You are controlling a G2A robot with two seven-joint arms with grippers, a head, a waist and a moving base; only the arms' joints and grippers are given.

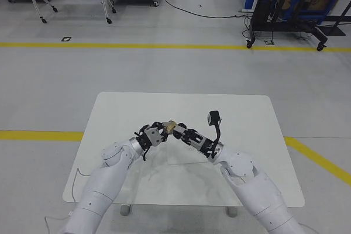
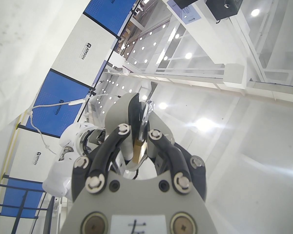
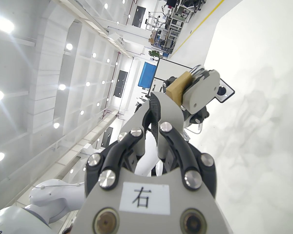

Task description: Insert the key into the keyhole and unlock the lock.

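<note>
A: Checking top view: lock (image 1: pixel 171 124) over the desk (image 1: pixel 245 117), left gripper (image 1: pixel 162 128) and right gripper (image 1: pixel 179 131) on either side of it.
B: Left wrist?
A: Left gripper pinching the lock, shackle between its fingers.
B: Right wrist?
A: Right gripper pressed together, tip just beside the lock.

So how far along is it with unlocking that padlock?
Done: the padlock is held above the table, clamped in the left gripper. In hand: the right gripper, shut, has its tips at the lock's brass body; the key is hidden, so insertion cannot be confirmed. Left: turning the key and freeing the shackle.
</note>
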